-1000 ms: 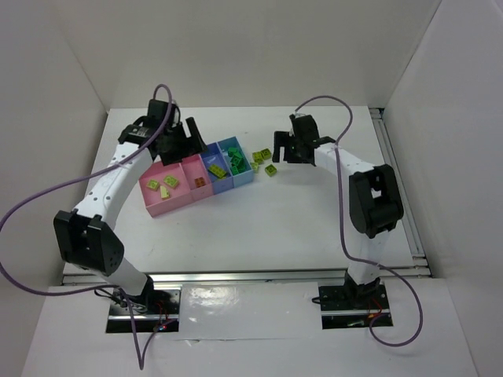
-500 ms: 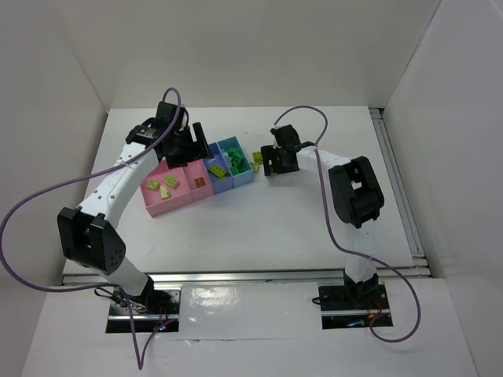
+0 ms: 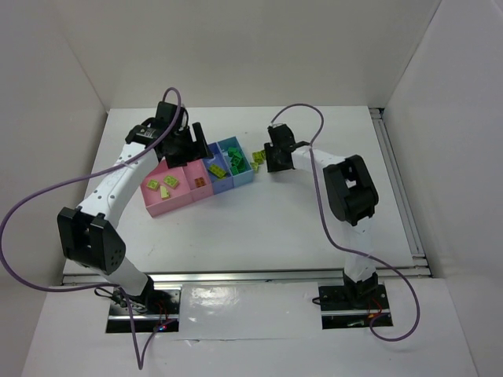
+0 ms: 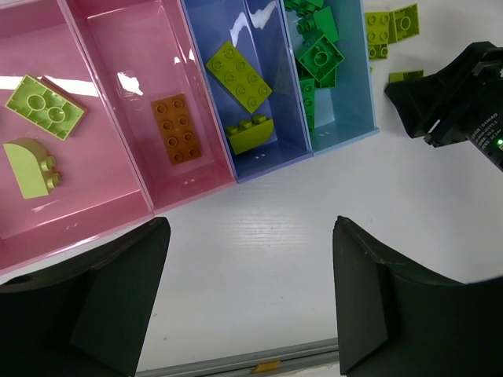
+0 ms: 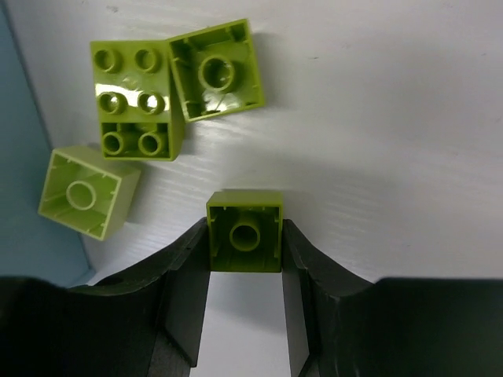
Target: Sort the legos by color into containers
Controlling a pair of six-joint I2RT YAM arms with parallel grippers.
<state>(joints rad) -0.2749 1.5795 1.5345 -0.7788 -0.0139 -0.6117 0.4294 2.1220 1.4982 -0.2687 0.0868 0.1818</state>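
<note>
Well, over on the left, the left gripper (image 4: 247,271) hung wide open and empty above the containers (image 4: 110,47), which sat toward the far edge, left of the middle. Along that row, the first pink bin held three yellow-green pieces (image 4: 43,106), the second pink bin a lone brown brick (image 4: 173,129), the darker blue bin two more yellow-green ones, and the light blue bin the dark green legos (image 4: 321,55). Just beside that last bin's right wall, a few loose yellow-green bricks (image 5: 137,102) lay on the table, some studs up, some hollow side up. Furthest right, the right gripper (image 5: 244,239) was clamped on one small yellow-green brick (image 5: 244,224), hollow side up, with a finger flat against each of two opposite walls. It still rested on the table. To my eye such a brick would be very light, hard and unyielding, with a glossy skin that could twist out of a skewed pinch. The flat side walls, taken square, looked the right hold.
</note>
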